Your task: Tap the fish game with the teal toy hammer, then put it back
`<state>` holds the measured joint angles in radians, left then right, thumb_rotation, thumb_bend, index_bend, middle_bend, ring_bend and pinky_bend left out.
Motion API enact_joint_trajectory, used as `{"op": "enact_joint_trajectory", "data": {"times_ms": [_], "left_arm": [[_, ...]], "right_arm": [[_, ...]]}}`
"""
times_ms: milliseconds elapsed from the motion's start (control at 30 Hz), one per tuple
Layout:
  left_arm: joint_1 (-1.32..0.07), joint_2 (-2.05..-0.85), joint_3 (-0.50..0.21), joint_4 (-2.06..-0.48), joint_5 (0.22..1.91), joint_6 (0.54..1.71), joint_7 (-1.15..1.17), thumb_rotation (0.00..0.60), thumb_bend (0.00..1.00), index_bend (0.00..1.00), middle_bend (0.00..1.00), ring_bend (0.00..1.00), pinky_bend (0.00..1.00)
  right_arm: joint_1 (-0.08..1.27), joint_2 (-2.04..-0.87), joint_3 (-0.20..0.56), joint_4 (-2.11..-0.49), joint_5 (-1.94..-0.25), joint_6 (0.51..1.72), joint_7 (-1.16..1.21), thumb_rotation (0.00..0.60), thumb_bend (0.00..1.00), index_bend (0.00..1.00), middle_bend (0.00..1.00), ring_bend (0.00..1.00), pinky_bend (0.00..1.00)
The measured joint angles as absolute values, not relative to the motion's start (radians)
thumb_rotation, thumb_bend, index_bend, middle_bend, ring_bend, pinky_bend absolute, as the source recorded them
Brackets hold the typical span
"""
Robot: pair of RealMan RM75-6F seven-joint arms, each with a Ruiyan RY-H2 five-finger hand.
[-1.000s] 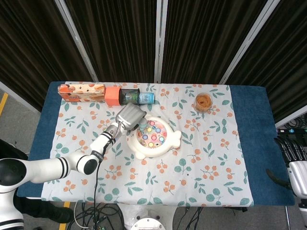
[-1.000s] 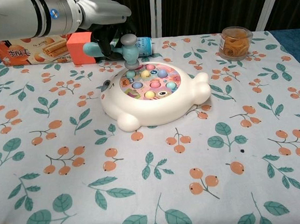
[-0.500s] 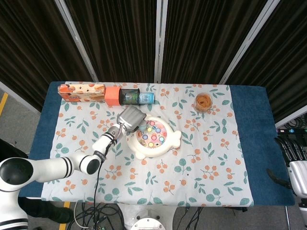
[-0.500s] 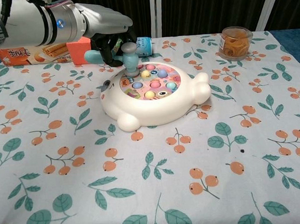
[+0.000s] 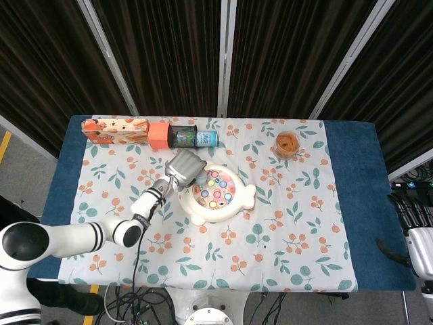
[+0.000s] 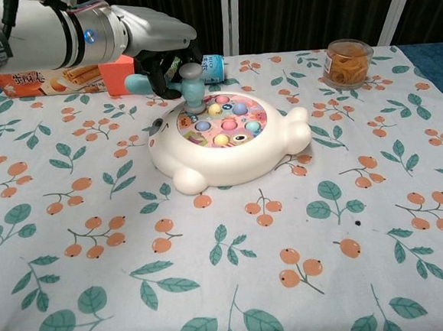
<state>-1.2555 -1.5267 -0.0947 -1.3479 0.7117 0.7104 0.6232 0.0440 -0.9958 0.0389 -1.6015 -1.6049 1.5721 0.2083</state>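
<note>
Our left hand's fingers (image 6: 156, 67) wrap the toy hammer (image 6: 190, 82), its head touching the far-left pegs of the fish game (image 6: 227, 138). Our right hand (image 5: 418, 233) hangs well right of the game, fingers unclear.

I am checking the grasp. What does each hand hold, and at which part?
The left hand holds the teal toy hammer by its handle. The right hand holds nothing.

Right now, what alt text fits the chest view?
The left hand holds the teal toy hammer with its head down on the white fish game, on a leaf-print tablecloth. A snack box and a jar stand behind.
</note>
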Motion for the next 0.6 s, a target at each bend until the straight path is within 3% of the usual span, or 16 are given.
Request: {"op": "enact_joint_trajectory", "data": {"times_ms": [300,600], "left_arm": [[-1.212,-1.463,-0.122,-1.423,0.751,0.765,0.538,0.6,0.63,0.66,0.67,0.56,0.64],[-1.015,-1.419,-0.112,-1.472,0.93,0.911,0.27,0.6,0.62,0.65,0.63,0.54,0.62]], "right_arm": [[0.043,-0.992,0.042,-1.603,-1.612,1.581,0.211,0.6,0.14,0.0,0.09,0.0,0.0],[0.057,-0.997,0.04,-1.593,-1.622,1.563,0.222,0.6,0.14,0.0,0.09,0.0,0.0]]}}
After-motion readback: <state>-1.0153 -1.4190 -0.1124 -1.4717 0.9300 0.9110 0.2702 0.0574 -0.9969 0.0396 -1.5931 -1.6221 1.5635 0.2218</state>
